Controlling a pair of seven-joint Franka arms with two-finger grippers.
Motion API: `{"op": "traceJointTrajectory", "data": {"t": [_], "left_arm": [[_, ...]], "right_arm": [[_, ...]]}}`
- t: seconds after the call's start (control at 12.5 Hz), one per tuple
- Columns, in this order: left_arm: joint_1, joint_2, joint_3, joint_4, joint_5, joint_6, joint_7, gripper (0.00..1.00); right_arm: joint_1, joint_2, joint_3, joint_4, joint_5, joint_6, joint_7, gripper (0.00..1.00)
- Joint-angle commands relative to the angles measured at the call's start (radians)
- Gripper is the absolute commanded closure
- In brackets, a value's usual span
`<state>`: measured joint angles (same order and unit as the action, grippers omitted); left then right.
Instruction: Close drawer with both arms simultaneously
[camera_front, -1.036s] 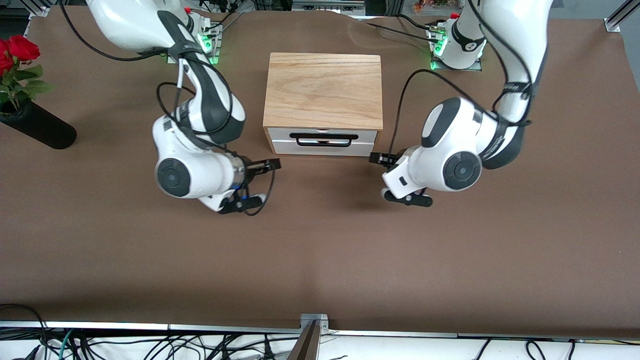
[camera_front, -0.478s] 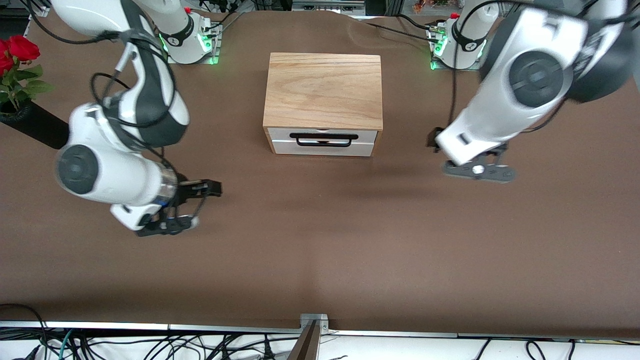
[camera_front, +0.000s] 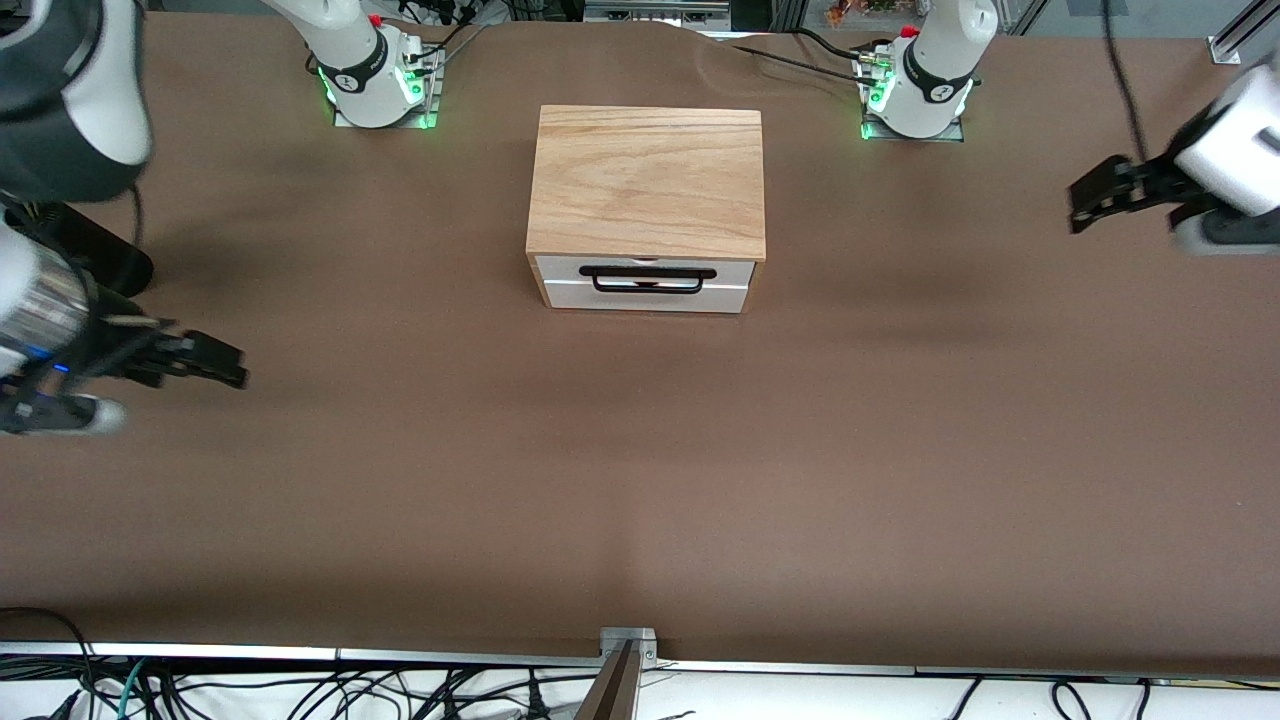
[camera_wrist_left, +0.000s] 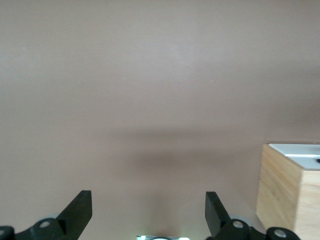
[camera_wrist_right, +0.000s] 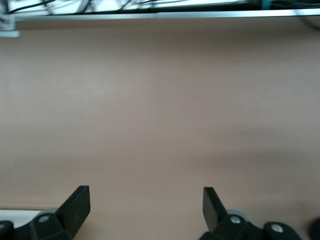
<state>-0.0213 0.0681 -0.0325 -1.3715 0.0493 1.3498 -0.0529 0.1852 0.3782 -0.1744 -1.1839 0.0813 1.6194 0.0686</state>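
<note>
The light-wood box (camera_front: 648, 180) stands mid-table, and its drawer (camera_front: 648, 296) faces the front camera. The drawer's white front with the black wire handle (camera_front: 648, 281) looks about flush with the box. My right gripper (camera_front: 225, 365) is open and empty, over bare table toward the right arm's end, well away from the drawer. My left gripper (camera_front: 1085, 205) is open and empty over the left arm's end of the table. The left wrist view shows its open gripper (camera_wrist_left: 148, 212) and a corner of the box (camera_wrist_left: 280, 192). The right wrist view shows its open gripper (camera_wrist_right: 146, 202) over bare table.
A black vase (camera_front: 95, 262) lies partly hidden under the right arm, near that end of the table. The arm bases (camera_front: 375, 80) (camera_front: 915, 95) stand beside the box at the table's edge farthest from the front camera. The table edge with cables (camera_wrist_right: 150, 12) shows in the right wrist view.
Both arms have swung away from the drawer's front, each out toward its own end of the table. The drawer and box have not moved.
</note>
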Motion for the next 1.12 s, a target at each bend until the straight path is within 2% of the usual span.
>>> {"op": "traceJointTrajectory", "data": {"t": [0.0, 0.16, 0.24, 0.32, 0.56, 0.72, 1.04], "left_arm": [[0.111, -0.033, -0.013, -0.084, -0.071, 0.021, 0.057, 0.00], [0.126, -0.050, -0.015, -0.160, -0.089, 0.098, 0.056, 0.00], [0.124, -0.059, -0.018, -0.206, -0.089, 0.138, 0.042, 0.00], [0.123, -0.059, -0.026, -0.225, -0.089, 0.152, 0.022, 0.00], [0.119, -0.047, -0.073, -0.219, -0.077, 0.154, -0.044, 0.00], [0.115, -0.039, -0.075, -0.216, -0.077, 0.167, -0.048, 0.00], [0.109, -0.021, -0.087, -0.212, -0.078, 0.181, -0.050, 0.00]], "right_arm": [[-0.064, -0.123, 0.056, -0.130, -0.067, 0.013, -0.001, 0.00], [-0.120, -0.195, 0.139, -0.204, -0.187, 0.020, 0.000, 0.00], [-0.151, -0.240, 0.182, -0.242, -0.205, 0.020, 0.000, 0.00], [-0.162, -0.272, 0.196, -0.273, -0.203, 0.020, 0.002, 0.00], [-0.179, -0.269, 0.190, -0.306, -0.180, 0.019, 0.006, 0.00], [-0.181, -0.265, 0.168, -0.301, -0.134, 0.005, 0.016, 0.00], [-0.182, -0.251, 0.157, -0.298, -0.138, 0.005, 0.004, 0.00]]}}
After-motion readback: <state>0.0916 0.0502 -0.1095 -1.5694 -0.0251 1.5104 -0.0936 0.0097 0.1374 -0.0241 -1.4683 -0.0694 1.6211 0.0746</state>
